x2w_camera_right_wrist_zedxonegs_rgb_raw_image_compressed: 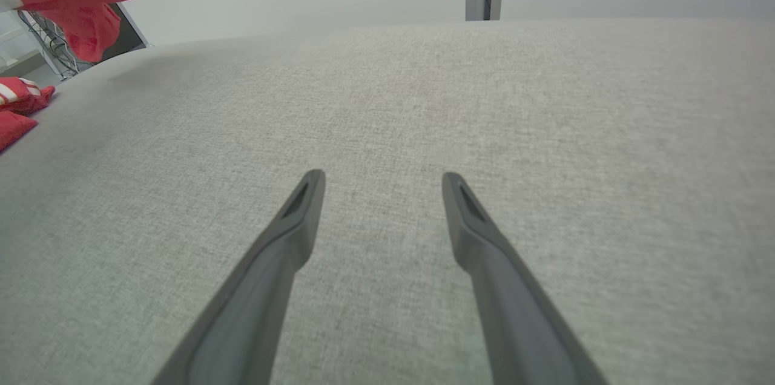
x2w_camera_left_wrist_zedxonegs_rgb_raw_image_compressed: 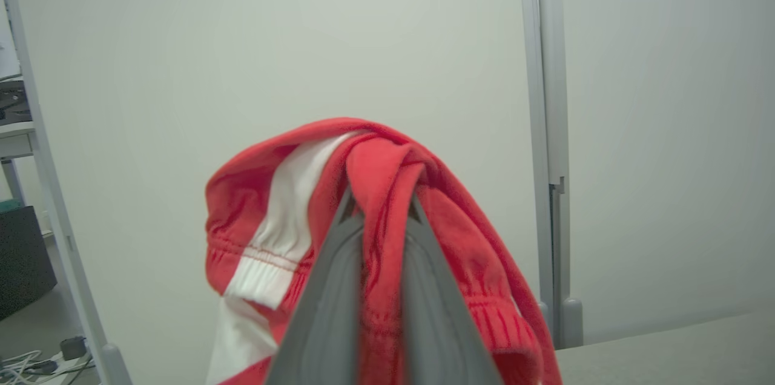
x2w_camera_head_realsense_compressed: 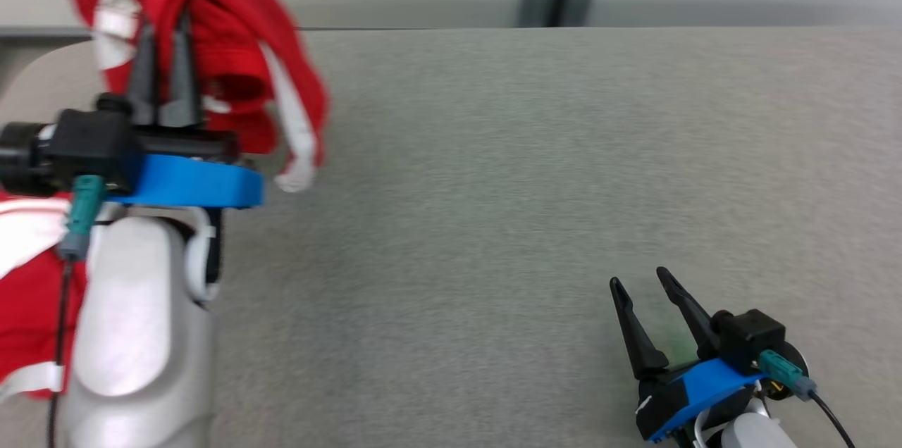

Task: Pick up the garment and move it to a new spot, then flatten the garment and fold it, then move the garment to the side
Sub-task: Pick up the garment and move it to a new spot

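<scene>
At the upper left of the head view, the left gripper [x2w_camera_head_realsense_compressed: 165, 22] is pinching a bunched red fabric garment with white stripes [x2w_camera_head_realsense_compressed: 232, 32]. Its two dark fingers are closing tight on a fold and holding the cloth up above the grey fabric-covered table [x2w_camera_head_realsense_compressed: 528, 187]. In the left wrist view the cloth is draping over both fingertips. At the lower right, the right gripper [x2w_camera_head_realsense_compressed: 640, 277] is hovering over bare table, its fingers spread apart and gripping nothing.

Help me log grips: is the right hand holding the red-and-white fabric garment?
No, the right hand stands open and empty above the grey cloth-covered table.
</scene>
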Robot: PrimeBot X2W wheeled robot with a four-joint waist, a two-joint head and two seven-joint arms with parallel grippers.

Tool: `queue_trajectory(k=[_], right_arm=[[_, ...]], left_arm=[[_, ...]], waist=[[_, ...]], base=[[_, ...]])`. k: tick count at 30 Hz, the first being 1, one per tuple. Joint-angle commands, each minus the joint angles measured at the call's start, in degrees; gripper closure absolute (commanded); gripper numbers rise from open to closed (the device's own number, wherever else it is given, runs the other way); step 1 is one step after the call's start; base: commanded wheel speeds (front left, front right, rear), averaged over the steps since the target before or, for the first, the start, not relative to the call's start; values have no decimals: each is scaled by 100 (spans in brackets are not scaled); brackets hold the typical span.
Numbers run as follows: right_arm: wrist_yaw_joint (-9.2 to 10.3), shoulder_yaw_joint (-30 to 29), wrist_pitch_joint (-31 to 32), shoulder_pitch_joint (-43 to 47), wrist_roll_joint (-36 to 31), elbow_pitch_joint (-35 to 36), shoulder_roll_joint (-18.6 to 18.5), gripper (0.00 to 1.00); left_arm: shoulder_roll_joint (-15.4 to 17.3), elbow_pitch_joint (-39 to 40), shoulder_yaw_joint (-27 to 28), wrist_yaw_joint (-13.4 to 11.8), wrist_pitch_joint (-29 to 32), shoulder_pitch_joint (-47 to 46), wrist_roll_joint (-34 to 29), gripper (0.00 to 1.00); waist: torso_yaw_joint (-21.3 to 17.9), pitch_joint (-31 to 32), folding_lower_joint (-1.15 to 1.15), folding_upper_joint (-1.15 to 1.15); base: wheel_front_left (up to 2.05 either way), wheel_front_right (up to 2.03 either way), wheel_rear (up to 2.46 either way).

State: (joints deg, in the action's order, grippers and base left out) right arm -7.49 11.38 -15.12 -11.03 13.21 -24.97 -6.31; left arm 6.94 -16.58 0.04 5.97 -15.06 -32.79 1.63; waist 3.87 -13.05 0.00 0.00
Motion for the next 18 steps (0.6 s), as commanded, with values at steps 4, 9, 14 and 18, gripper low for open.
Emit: queue_trajectory(k=[4, 9, 14, 18], right_arm=[[0, 11, -5, 91, 14, -28, 82, 0], [0, 0, -5, 90, 53, -34, 151, 0], [0, -18, -5, 87, 90, -50, 185, 0], [0, -66, -5, 39, 127, -16, 200, 0]], left_arm=[[-255, 98, -480, 62, -18, 15, 155, 100], [-390, 1, -1096, -7, -18, 175, 794, 100], [-398, -76, -2051, -478, -17, 493, 1608, 100], [-386, -365, -2393, -746, -18, 804, 1549, 88]], waist=[[-850, 321, 0, 0], [-1445, 294, 0, 0], [-1825, 204, 0, 0], [-1912, 130, 0, 0]], base=[[0, 0, 0], [0, 0, 0], [0, 0, 0], [0, 0, 0]])
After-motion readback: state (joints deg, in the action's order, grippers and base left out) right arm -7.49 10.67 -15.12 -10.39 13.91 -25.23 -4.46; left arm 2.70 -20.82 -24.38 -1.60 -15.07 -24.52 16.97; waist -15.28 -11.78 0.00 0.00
